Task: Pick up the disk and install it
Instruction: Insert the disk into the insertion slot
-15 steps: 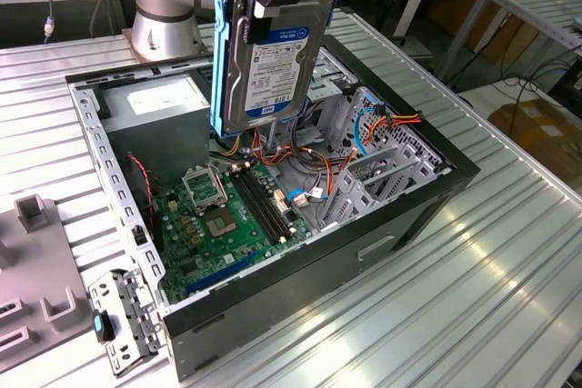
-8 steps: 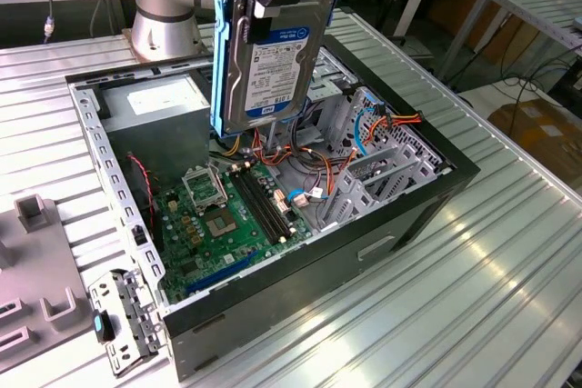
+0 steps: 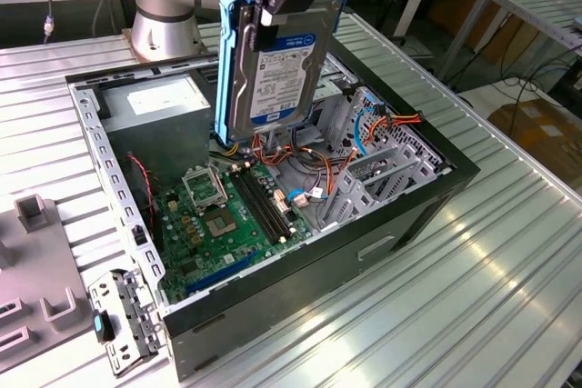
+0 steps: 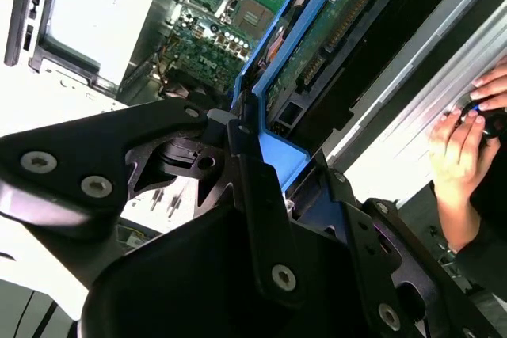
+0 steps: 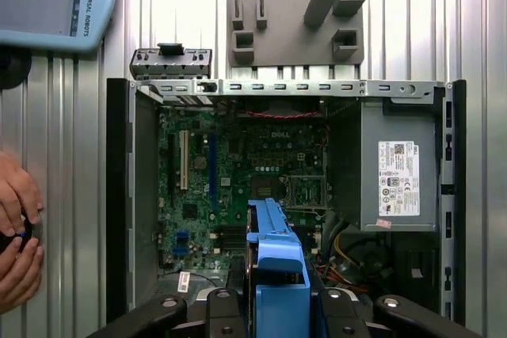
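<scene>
The gripper (image 3: pixel 275 2) clamps the disk (image 3: pixel 273 74) by its top edge, holding it upright above the open computer case (image 3: pixel 300 283), label facing out, over the coloured cables (image 3: pixel 300 156) beside the green motherboard (image 3: pixel 223 215).

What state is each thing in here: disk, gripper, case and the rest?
computer case: lying on its side, open, motherboard exposed.
disk: held upright on edge above the computer case, not yet installed.
gripper: shut on the disk.
power supply: seated in a corner of the computer case.
metal bracket: outside the computer case, lying on the table beside it.
</scene>
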You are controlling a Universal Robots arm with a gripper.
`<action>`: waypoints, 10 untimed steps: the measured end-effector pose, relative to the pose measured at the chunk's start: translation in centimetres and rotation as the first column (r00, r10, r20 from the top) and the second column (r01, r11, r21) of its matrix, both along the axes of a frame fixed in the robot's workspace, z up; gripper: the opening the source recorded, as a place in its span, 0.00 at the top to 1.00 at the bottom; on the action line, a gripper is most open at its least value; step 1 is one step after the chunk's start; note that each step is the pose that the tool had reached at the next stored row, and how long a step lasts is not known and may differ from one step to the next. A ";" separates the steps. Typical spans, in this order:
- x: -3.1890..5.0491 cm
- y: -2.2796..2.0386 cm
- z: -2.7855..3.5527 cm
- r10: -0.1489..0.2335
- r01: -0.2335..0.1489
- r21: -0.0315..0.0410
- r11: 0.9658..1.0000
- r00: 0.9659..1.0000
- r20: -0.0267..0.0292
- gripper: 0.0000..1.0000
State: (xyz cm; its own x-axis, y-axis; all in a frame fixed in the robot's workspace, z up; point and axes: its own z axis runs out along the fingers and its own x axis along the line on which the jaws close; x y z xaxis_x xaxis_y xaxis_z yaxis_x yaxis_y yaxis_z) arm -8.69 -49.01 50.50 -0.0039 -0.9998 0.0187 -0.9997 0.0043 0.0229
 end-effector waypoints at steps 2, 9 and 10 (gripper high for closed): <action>0.03 -0.62 -0.02 0.000 0.000 0.000 1.000 1.000 0.000 0.63; 2.58 -1.39 -0.25 0.000 0.000 0.000 1.000 1.000 0.000 0.63; 2.92 -1.41 -0.28 0.000 0.000 0.000 1.000 1.000 0.000 0.63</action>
State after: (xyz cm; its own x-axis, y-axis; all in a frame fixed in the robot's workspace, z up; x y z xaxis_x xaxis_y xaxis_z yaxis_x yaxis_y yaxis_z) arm -5.77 -50.42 50.22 -0.0038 -0.9998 0.0187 -0.9997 0.0043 0.0231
